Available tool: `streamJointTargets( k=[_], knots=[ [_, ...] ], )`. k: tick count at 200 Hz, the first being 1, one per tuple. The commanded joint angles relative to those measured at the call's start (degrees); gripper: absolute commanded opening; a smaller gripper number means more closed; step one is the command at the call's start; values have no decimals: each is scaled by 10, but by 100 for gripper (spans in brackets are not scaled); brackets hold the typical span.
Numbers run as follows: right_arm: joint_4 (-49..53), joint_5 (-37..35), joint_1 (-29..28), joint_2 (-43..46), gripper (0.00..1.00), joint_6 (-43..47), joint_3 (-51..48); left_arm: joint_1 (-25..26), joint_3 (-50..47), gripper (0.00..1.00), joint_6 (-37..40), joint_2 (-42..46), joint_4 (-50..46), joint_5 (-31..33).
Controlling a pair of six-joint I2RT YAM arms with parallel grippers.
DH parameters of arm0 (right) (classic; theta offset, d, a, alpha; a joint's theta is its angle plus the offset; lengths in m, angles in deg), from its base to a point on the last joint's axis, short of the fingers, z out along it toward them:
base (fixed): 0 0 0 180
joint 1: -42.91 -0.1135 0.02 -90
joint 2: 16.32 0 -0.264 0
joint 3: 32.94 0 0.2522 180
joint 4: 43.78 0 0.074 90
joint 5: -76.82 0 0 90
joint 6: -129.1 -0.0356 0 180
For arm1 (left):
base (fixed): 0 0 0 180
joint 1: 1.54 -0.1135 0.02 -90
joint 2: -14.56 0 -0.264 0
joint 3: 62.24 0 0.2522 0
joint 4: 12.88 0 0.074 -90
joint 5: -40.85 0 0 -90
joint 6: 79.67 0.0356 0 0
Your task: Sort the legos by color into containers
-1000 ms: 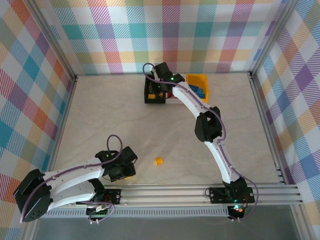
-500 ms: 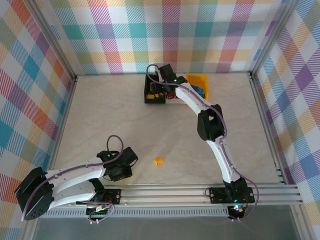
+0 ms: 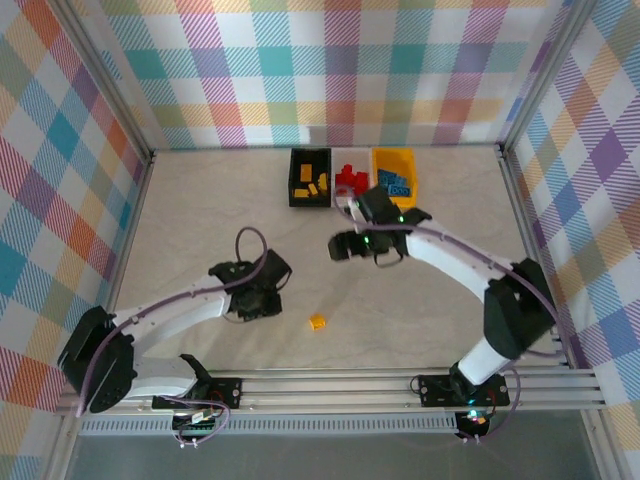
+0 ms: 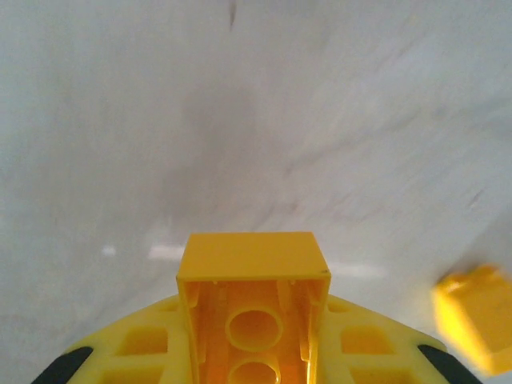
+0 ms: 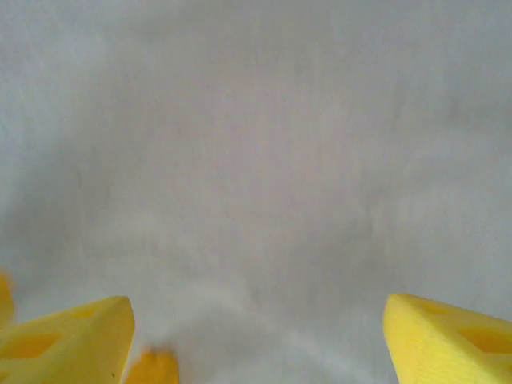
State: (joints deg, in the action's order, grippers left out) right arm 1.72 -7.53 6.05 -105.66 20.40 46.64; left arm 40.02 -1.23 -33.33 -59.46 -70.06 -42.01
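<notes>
Top view: my left end effector (image 3: 262, 297) sits low over the bench (image 3: 200, 220), near the loose yellow brick (image 3: 318, 322). My right end effector (image 3: 350, 246) hangs before the bins.

Left wrist view: I am clenched on the held yellow brick (image 4: 252, 276).

Right wrist view: fingers (image 5: 72, 340) spread, nothing between them.

Step in hand: transport. Next, I judge: lift, then release squarely above the black bin (image 3: 293, 180) that holds yellow bricks.

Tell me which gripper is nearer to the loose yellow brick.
Left. The left gripper is just beside the brick, on its left; the right gripper is farther, toward the bins.
</notes>
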Motion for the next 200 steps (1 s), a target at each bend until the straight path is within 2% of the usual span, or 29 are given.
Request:
streamJointTargets(
  k=[1,23,57,93,118,174,200],
  knots=[
    [-8,26,-31,78,81,-38,-103,-56,77,13,107,-41,19,-2],
    [-59,31,-62,164,80,-78,-197,-101,183,12,162,-125,54,-24],
    [-111,23,-106,230,80,-109,-264,-119,395,10,228,-290,89,-30],
    [-88,-18,-148,191,80,-97,-240,-131,630,10,271,-469,79,-36],
    [-86,-38,-171,162,80,-89,-226,-145,758,10,285,-566,59,-32],
    [-76,-81,-222,93,81,-88,-188,-176,947,10,302,-714,24,-25],
    [-62,-107,-236,48,82,-77,-155,-177,980,11,302,-748,27,-37]
  ],
)
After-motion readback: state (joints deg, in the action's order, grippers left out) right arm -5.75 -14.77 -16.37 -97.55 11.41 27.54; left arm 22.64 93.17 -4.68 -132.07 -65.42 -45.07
